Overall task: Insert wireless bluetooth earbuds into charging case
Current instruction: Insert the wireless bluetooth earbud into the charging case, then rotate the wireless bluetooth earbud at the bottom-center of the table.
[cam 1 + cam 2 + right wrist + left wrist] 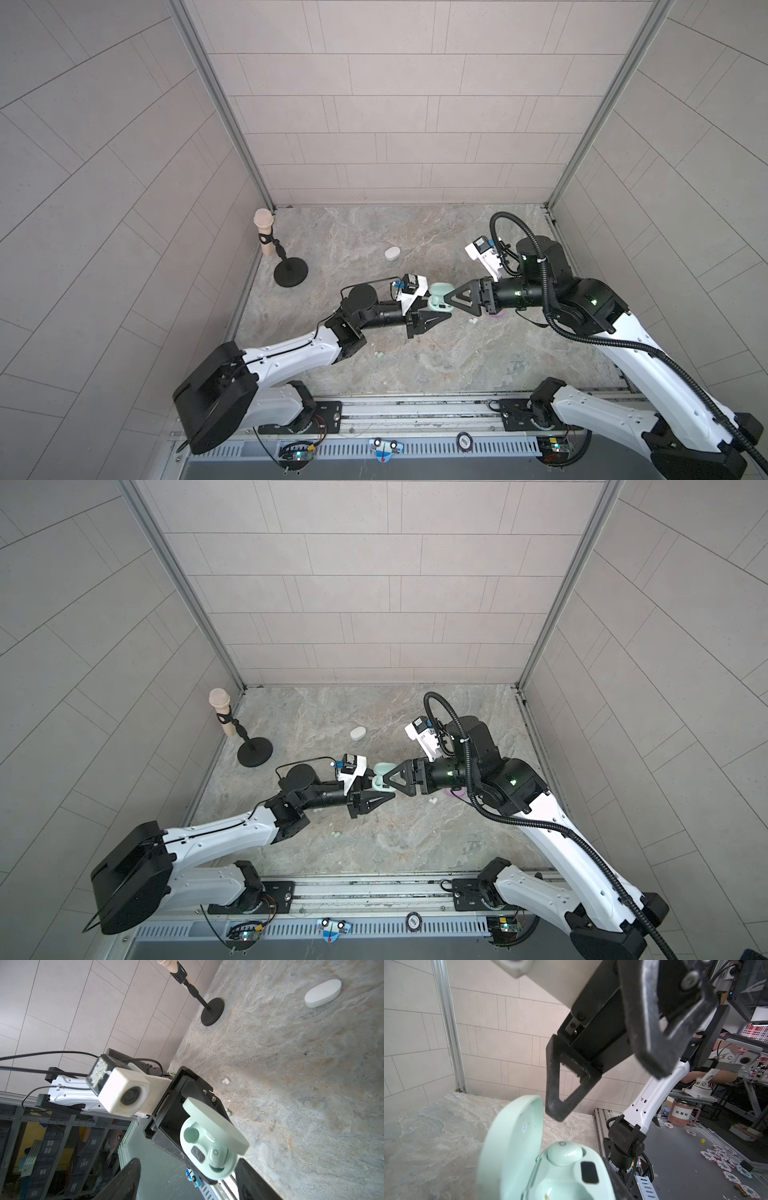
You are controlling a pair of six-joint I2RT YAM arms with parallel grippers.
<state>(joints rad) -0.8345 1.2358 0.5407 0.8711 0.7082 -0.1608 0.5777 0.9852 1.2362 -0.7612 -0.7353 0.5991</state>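
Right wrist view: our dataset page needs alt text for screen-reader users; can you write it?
An open mint-green charging case, held in the left gripper, has one mint earbud seated and its other slot empty. The open right gripper faces it in the foreground; a closed white case lies on the marble table beyond.

Pale tiled walls close me in from nine to three o'clock, joined by aluminium corner posts. Beneath me lies a grey marbled stone floor; a microphone stand rises at ten o'clock.
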